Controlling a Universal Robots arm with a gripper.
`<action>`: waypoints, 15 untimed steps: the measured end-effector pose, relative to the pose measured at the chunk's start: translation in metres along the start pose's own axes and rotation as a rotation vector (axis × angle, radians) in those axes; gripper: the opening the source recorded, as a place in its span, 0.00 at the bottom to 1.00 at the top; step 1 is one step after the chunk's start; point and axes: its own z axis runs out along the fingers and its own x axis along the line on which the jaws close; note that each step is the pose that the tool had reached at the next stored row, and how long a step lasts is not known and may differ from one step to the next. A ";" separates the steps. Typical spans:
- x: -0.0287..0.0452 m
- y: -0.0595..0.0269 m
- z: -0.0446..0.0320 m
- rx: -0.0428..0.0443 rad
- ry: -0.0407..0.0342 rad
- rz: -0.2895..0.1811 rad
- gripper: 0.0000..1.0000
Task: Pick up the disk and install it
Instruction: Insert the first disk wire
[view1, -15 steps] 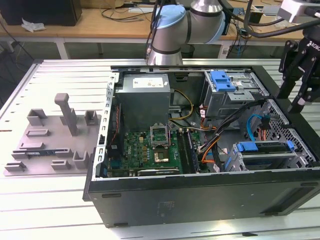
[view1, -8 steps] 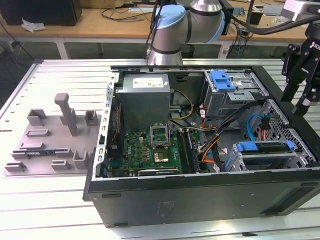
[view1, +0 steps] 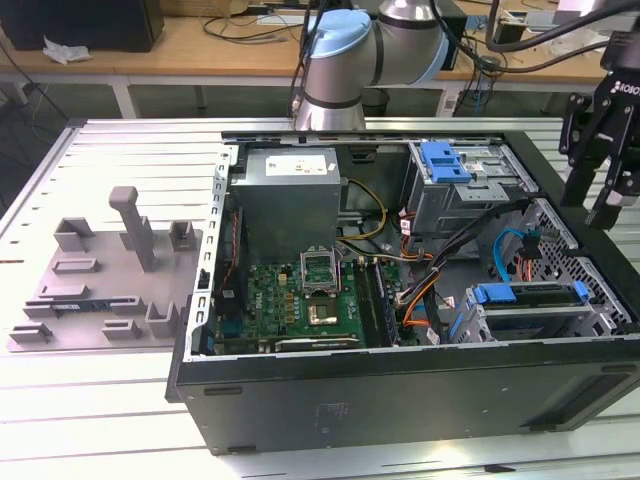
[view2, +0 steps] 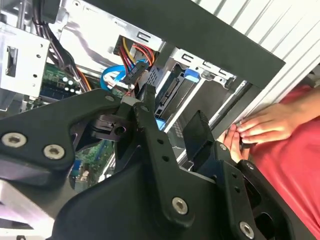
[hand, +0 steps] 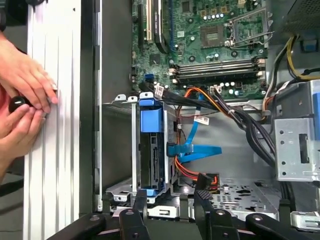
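Note:
The disk (hand: 151, 150) stands on edge in the lower drive cage of the open computer case (view1: 400, 385), its blue frame showing at both ends. In the exterior view the disk (view1: 530, 296) lies at the case's front right corner. My black gripper (view1: 596, 205) hangs above the case's right end, higher than the disk. It is open, and nothing sits between its fingers (hand: 140, 212). In the first wrist view the gripper (hand: 170, 210) is just off the end of the disk's cage. In the second wrist view the gripper (view2: 172, 112) frames the cage.
A person's hands (hand: 25, 90) rest on the slatted table beside the case wall, with a red sleeve (view2: 295, 165) close by. Cables (hand: 200, 150) cross beside the cage. A grey fixture plate (view1: 100, 290) lies at the exterior view's left. A second blue-tabbed bay (view1: 445, 160) sits at the back.

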 end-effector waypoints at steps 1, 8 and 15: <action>-0.0006 -0.0008 0.0009 -0.0018 0.0011 0.006 0.50; -0.0028 -0.0035 0.0080 -0.0304 -0.0064 0.101 0.50; -0.0106 -0.0068 0.0121 -0.0366 0.0484 0.147 0.50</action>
